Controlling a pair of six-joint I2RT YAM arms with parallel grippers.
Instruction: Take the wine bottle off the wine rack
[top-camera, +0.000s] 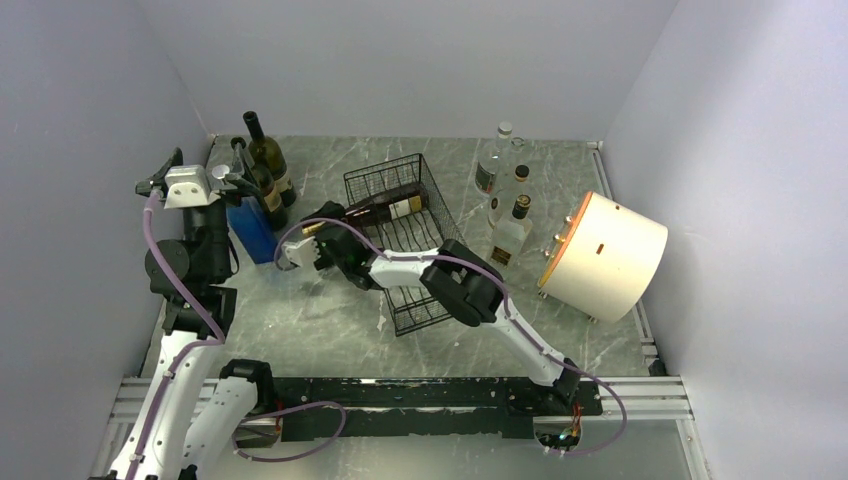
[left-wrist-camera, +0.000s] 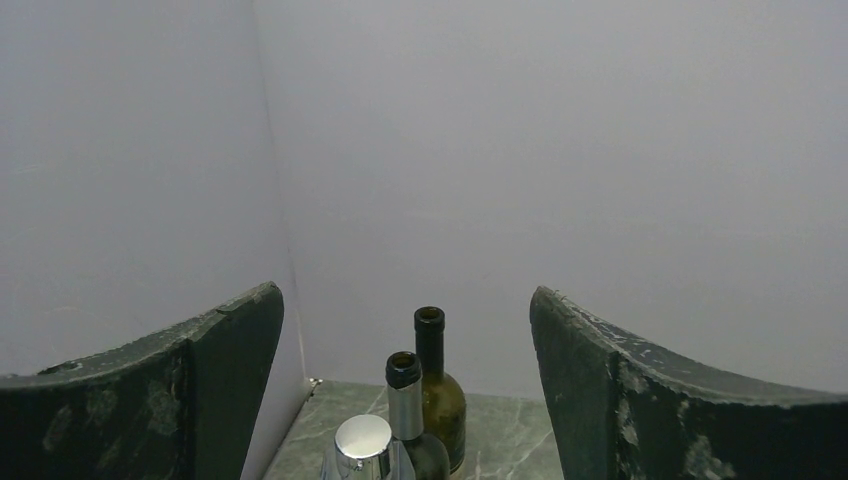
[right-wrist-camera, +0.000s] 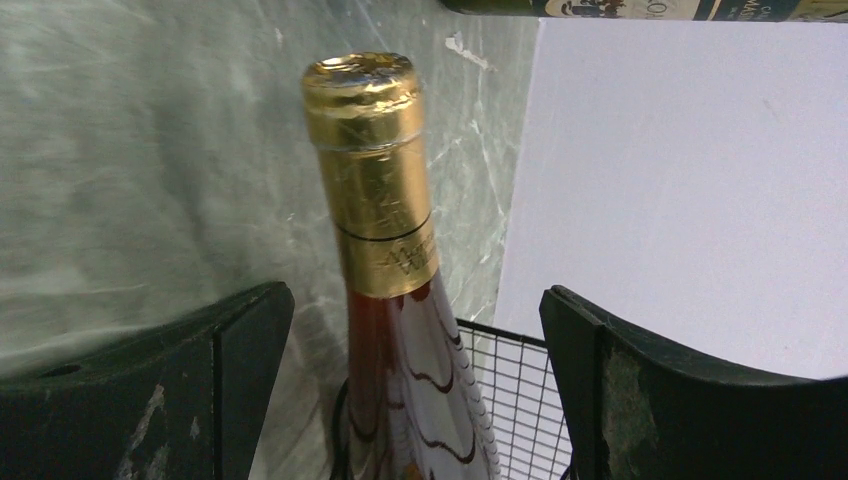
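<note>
Marbled table (top-camera: 300, 330) carries all items. Right arm (top-camera: 470, 290) crosses low over the rack (top-camera: 410, 312) and hides part of its middle cradles. Right gripper (right-wrist-camera: 410, 295) stands spread wide, one finger on either side of the wine bottle (top-camera: 385, 209) neck, touching neither side; nothing is gripped. Wine bottle lies on its side across the far half of the rack, its gold-foiled neck projecting past the left rim. Its lower body is cut off in the right wrist view, and its label is too small to read from above. Pale flat surface fills the right of that view; what it is cannot be determined. Blue box (top-camera: 252, 232) stands just left of the neck tip, near the gripper. Left gripper (left-wrist-camera: 402, 295) is raised beside the left wall, spread wide and empty. Beyond it, two dark bottles (top-camera: 268, 158) stand upright near the far-left corner. Silver cap (left-wrist-camera: 362, 445) in front of them is cut off at the frame edge. Four clear bottles (top-camera: 512, 232) stand right of the rack. White drum (top-camera: 610, 255) with an orange rim lies tilted further right.
</note>
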